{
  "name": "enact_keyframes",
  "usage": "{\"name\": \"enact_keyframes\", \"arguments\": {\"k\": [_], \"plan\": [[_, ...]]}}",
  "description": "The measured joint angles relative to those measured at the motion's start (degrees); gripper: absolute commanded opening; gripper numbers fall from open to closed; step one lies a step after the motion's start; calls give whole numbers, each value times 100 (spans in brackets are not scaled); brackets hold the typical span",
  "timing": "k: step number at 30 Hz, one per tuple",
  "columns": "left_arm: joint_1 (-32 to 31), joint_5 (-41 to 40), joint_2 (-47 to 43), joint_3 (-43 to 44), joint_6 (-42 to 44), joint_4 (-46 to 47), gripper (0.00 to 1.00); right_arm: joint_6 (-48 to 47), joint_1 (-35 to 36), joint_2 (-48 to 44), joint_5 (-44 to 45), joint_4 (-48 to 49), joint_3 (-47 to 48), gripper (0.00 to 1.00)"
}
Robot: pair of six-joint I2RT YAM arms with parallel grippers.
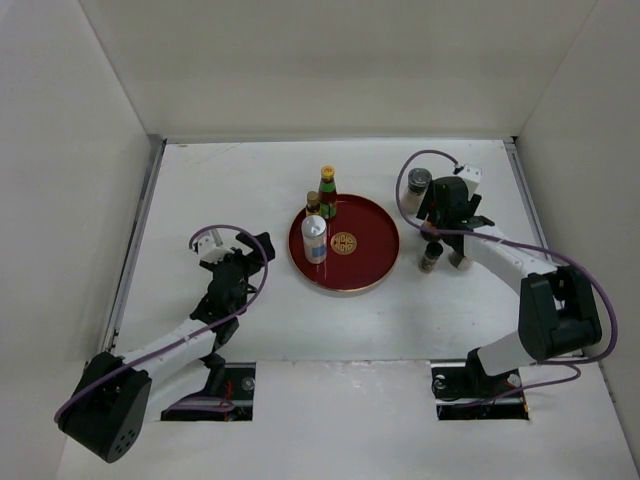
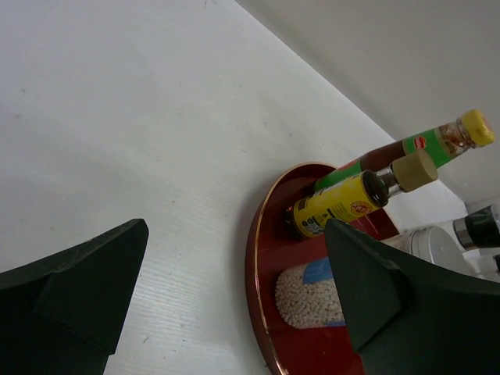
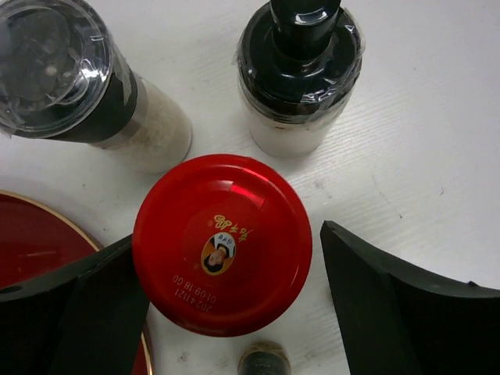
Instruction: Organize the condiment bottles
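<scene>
R gripper point(image 3: 226, 232) jaws spread, red-cap jar point(image 3: 219, 251) between, ungripped; L gripper point(image 2: 236, 226) spread, empty.

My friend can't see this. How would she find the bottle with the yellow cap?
Find the round red tray in the middle of the table. Three bottles stand on its left side; the yellow-capped bottle is the one at the far edge. Unlike the shorter tan-capped bottle beside it and the white bottle nearer, it has a green label.
</scene>
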Motion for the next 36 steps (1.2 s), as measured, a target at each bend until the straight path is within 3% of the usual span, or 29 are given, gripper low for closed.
{"name": "enact_keyframes", "arguments": {"k": [5, 13, 18, 27, 36], "plan": [[2, 59, 173, 0, -15, 28, 100, -107, 4, -33, -33, 280, -96, 58], [31, 129, 232, 0, -17, 98, 100, -376, 151, -935, -52, 474, -619, 55], [37, 166, 323, 0, -17, 122, 100, -426, 625, -1384, -129, 688, -518, 55], [37, 243, 407, 0, -17, 146, 100, -459, 1613, 247, -538, 1019, 645, 56], [37, 293, 442, 0, -17, 186, 100, -595, 1770, 1648, -673, 1062, 1661, 57]]}}
